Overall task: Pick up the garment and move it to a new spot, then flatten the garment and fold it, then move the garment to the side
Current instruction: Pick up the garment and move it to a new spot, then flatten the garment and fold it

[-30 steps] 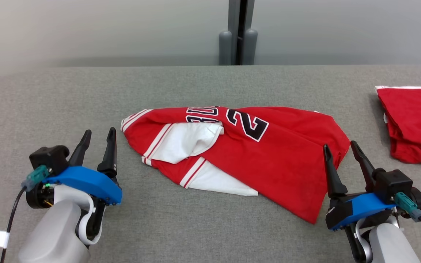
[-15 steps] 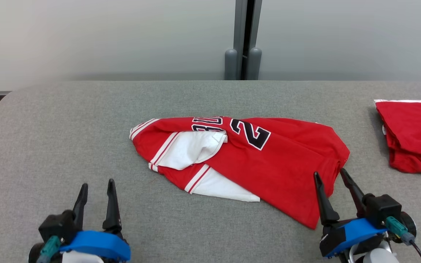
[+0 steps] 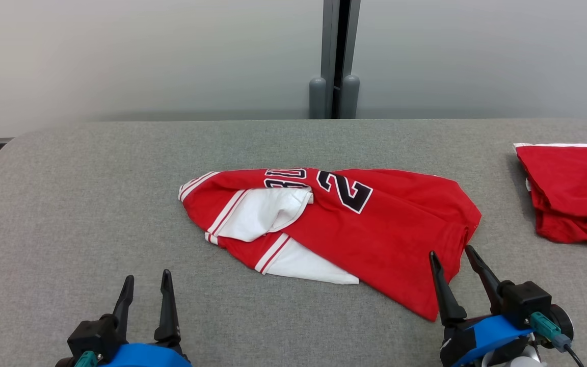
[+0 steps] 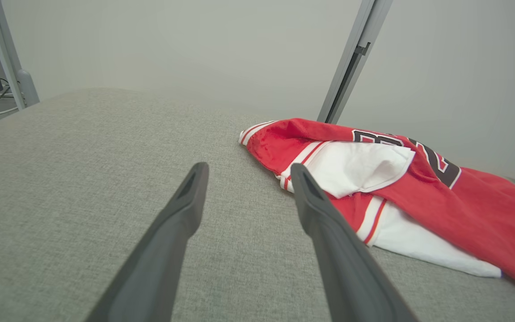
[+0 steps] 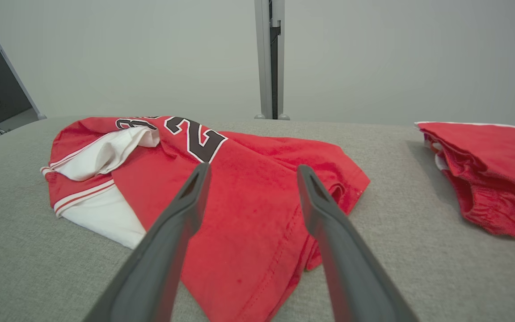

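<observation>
Grey fabric table (image 3: 69, 214) on my screen, rounded far-left corner. Red jersey (image 3: 390, 229) lies crumpled mid-table, white lining turned out on its left part, black number toward far edge. Folded red cloth (image 3: 568, 188) at right edge, well apart. My left gripper (image 3: 148, 275) near front edge, fingers spread wide, holding nothing, apart from jersey. My right gripper (image 3: 450, 251) equally wide, holding nothing, tips at jersey's right hem, contact unclear. Beyond far edge: pale grey wall panels (image 3: 145, 51), grey post (image 3: 335, 56) at seam.
</observation>
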